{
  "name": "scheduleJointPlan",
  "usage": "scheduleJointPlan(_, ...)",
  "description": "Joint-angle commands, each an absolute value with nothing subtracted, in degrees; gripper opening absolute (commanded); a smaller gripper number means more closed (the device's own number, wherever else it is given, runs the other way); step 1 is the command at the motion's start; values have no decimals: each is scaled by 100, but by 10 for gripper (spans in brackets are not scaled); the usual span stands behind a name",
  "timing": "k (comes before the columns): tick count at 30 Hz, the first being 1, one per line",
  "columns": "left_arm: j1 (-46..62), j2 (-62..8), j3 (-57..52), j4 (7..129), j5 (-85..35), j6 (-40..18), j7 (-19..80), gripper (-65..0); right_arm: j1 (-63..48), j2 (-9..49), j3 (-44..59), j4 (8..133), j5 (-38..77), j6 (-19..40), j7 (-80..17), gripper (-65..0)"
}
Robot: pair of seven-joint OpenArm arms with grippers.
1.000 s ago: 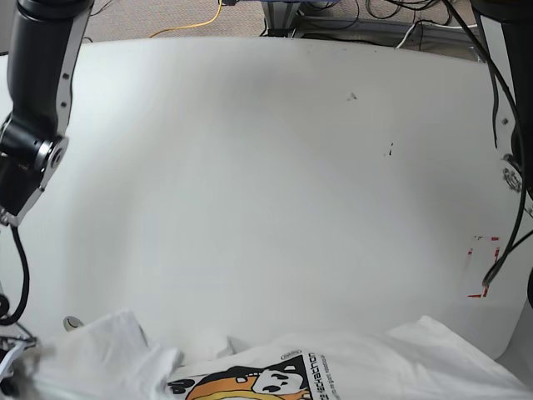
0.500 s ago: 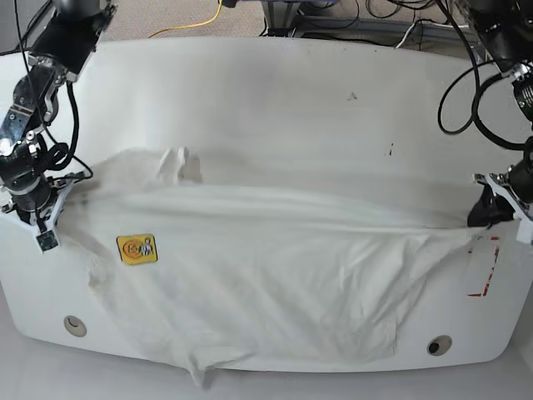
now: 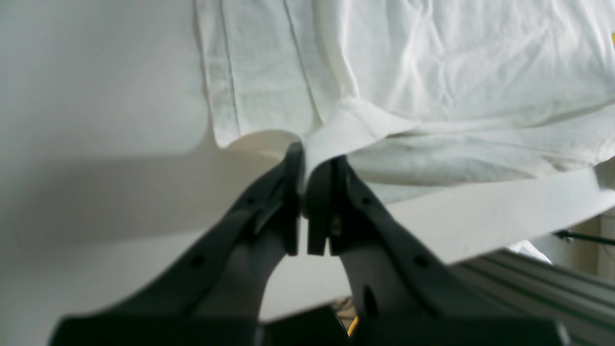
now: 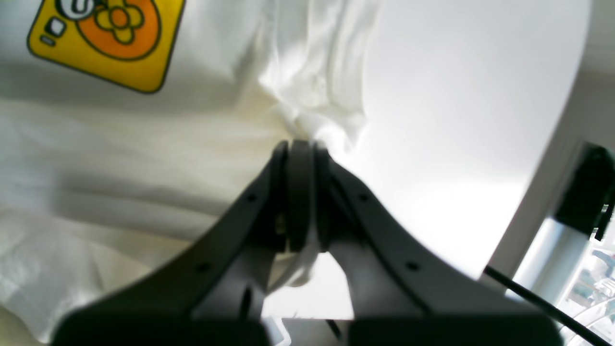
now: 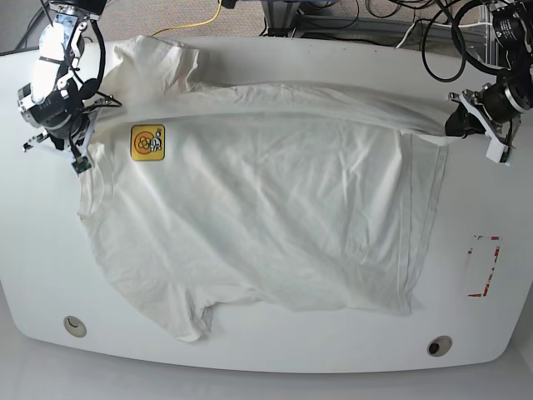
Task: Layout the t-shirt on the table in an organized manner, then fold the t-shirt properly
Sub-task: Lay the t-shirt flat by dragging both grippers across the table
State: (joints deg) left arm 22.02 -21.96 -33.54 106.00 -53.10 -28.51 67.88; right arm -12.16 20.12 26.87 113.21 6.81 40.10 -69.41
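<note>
White cotton, the t-shirt lies spread across most of the glossy worktop, its yellow-orange logo patch face up toward ten o'clock. The left hand, at two o'clock, pinches a fold of the hem corner between nearly closed jaws. The right hand, at ten o'clock, is pressed together on bunched fabric just beside the patch. A red-outlined mark sits at four o'clock, clear of the cloth.
</note>
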Motion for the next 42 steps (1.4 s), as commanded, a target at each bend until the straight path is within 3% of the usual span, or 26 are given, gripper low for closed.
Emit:
scheduleJointPlan(1, 2510, -2308, -3653, 10695, -5385, -2862, 6695, -649, -1499, 2088, 2730, 11415, 655, 4000, -6879, -650)
scheduleJointPlan(20, 3222, -2325, -4180, 10686, -4971, -2862, 6712, -646, -2475, 1613, 2730, 11407, 602, 4000, -6879, -640)
scheduleJointPlan(24, 3231, -2325, -4171, 10686, -4813, -2862, 6765, -646, -2607, 1587, 2730, 11407, 593, 4000, -6879, -539)
scheduleJointPlan(30, 3222, -2325, -4171, 10686, -4804, -2862, 7319, -644, -2738, 1578, 2730, 11433, 593, 4000, -6879, -279)
scheduleJointPlan(35, 3204, -2378, -4145, 10686, -4804, -2862, 7697, -628, -2791, 1578, 2730, 11433, 593, 4000, -6879, -119)
scheduleJointPlan(38, 3204, -2413, -4145, 10686, -4813, -2862, 7697, -540, -2853, 1578, 2730, 11433, 620, 4000, -6879, -49)
scheduleJointPlan(42, 3204, -2413, -4180, 10695, -4804, -2853, 7697, -331, -2844, 1578, 2738, 11521, 637, 4000, -6879, -30)
